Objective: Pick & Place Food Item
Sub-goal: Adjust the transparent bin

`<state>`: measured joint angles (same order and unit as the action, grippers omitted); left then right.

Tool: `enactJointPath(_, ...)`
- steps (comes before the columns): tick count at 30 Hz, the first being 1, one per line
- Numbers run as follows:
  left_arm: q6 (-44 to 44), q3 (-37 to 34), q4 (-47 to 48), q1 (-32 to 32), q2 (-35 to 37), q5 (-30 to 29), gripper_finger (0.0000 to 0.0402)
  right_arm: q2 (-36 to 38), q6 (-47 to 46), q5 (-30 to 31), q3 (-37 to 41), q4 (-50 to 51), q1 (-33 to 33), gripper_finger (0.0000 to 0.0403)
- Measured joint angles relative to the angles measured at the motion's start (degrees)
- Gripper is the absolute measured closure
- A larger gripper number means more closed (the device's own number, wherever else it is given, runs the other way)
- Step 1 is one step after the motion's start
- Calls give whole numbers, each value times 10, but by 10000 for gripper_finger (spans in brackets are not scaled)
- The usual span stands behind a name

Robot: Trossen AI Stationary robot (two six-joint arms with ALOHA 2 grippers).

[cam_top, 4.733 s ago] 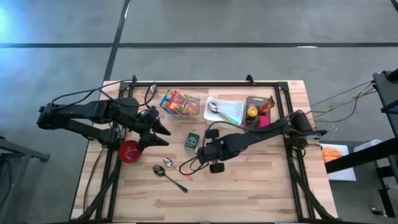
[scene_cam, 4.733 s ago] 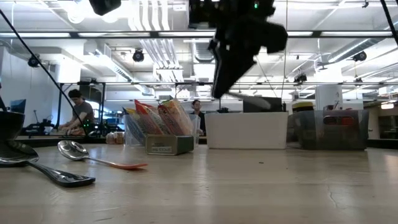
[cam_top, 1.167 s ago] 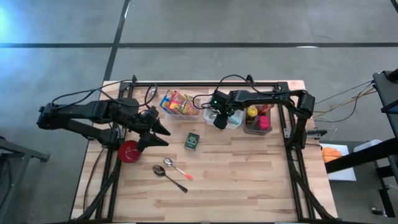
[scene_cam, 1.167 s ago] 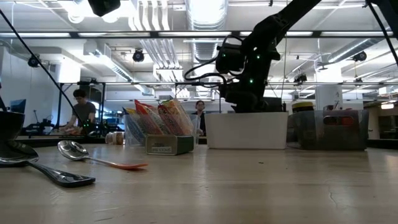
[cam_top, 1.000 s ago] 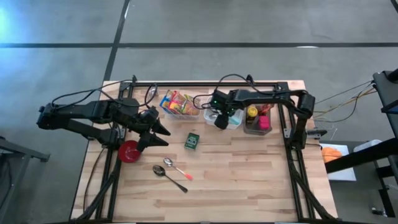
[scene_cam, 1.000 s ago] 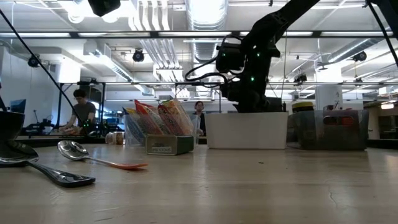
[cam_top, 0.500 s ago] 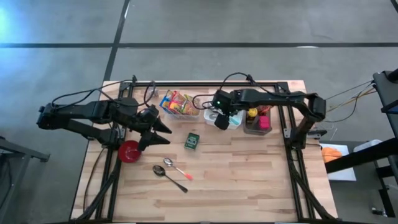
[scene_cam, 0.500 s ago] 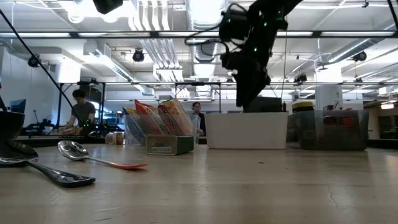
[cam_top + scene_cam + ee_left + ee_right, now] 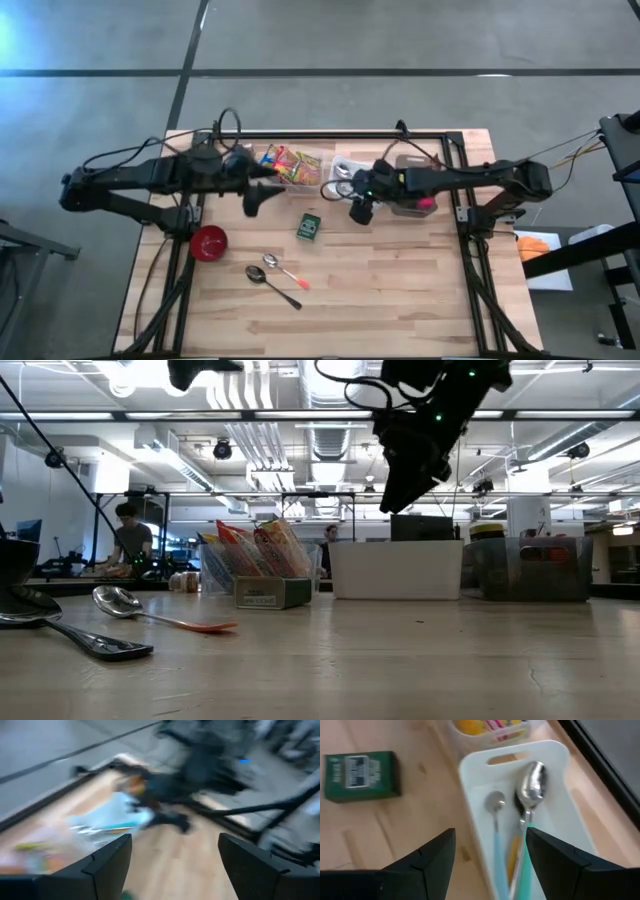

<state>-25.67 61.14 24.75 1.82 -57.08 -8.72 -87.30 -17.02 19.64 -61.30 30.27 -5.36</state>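
Wooden table (image 9: 400, 290): both arms between picks, nothing held.
Right gripper (image 9: 361, 210) jaws apart, empty, beside white tray (image 9: 555, 815); left gripper (image 9: 252, 200) apart, empty. Green box (image 9: 309, 227) lies mid-table.

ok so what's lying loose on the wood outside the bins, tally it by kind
spoons: 2
green box: 1
red bowl: 1
small jar: 1
total: 5

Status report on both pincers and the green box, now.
Left pincer open, empty, beside the snack bin. Right pincer open, empty, by the white tray. Green box flat on the table, untouched. Nothing in the way.
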Motion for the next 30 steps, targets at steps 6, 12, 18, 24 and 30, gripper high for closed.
enactJointPath(6, 29, 58, 199, 130, -42, -20, 102, 40, -19, -1, 84, -84, 28, 163)
enactJointPath(12, 86, 40, 220, 265, -69, -14, 102, 74, -59, -1, 138, -128, 44, 163)
enactJointPath(18, 81, -7, 200, 387, -88, -3, 102, 95, -95, -1, 159, -131, 61, 163)
enactJointPath(24, 170, -14, 244, 427, -134, -5, 103, 96, -100, -2, 160, -134, 91, 163)
enactJointPath(30, 238, -10, 244, 428, -181, -65, 103, 96, -100, -1, 160, -142, 107, 163)
